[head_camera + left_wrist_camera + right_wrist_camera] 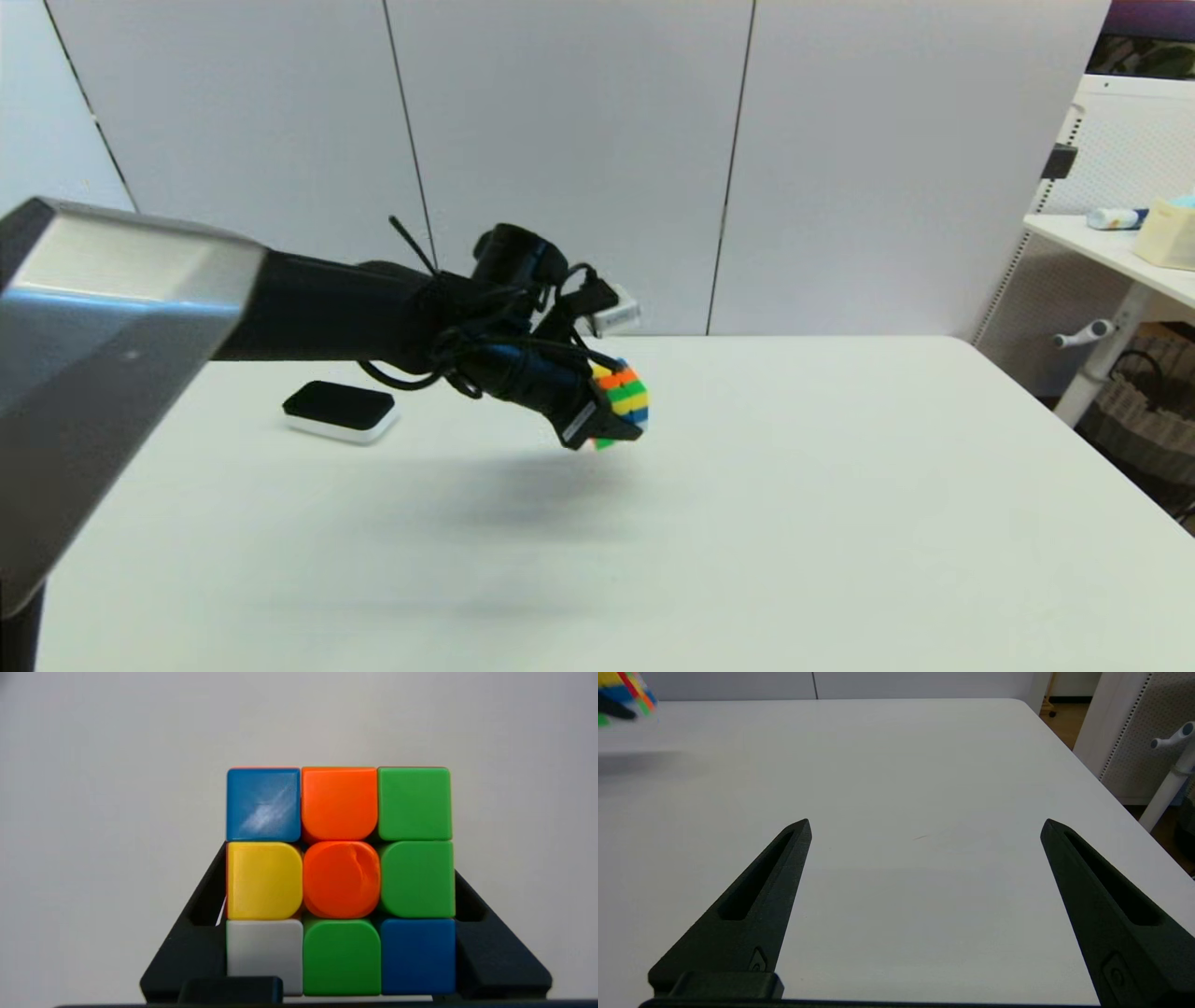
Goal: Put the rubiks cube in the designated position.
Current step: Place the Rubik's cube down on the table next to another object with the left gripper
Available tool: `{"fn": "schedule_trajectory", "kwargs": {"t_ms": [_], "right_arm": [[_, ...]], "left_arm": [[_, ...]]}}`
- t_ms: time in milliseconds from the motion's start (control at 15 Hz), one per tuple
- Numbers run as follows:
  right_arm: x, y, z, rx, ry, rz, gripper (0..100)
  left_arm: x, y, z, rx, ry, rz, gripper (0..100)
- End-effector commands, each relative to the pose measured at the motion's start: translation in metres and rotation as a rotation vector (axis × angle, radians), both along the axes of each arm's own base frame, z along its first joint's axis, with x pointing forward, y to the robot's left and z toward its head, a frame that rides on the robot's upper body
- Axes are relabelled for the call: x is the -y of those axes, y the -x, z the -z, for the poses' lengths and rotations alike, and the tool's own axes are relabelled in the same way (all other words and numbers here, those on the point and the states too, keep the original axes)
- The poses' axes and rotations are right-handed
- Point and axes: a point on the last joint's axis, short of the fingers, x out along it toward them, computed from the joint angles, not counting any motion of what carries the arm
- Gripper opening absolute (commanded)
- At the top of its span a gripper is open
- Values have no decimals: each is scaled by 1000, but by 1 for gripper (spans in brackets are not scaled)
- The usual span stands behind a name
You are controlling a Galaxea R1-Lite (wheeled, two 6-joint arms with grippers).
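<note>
White desk (794, 523) lies under the left tool (624, 411), which pinches the cube (627, 392) in the air near the pad (340, 411), seen only from the head; right tool (924, 826) spread wide.

Only the black-topped pad (340, 410) interrupts the bare table (747, 523).

Scrambled rubiks cube (627, 396) held above the table.

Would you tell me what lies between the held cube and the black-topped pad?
Only the left hand and its arm; head view shows bare table below.
</note>
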Motion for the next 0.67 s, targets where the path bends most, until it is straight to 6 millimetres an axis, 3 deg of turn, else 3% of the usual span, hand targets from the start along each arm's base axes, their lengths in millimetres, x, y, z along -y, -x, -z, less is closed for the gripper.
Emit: {"fn": "schedule_trajectory", "kwargs": {"t_ms": [67, 200, 333, 533, 667], "right_arm": [[0, 0, 0, -1, 0, 1, 100], [0, 0, 0, -1, 0, -1, 100], [0, 0, 0, -1, 0, -1, 100], [0, 0, 0, -1, 0, 1, 100], [0, 0, 0, -1, 0, 1, 100]], "left_arm": [[-72, -6, -73, 202, 37, -246, 0], [-118, -13, -90, 260, 24, -407, 0], [-148, -19, -102, 292, 15, -573, 0], [-185, -31, -96, 259, 10, -715, 0], [-205, -46, -78, 221, -7, -773, 0]]}}
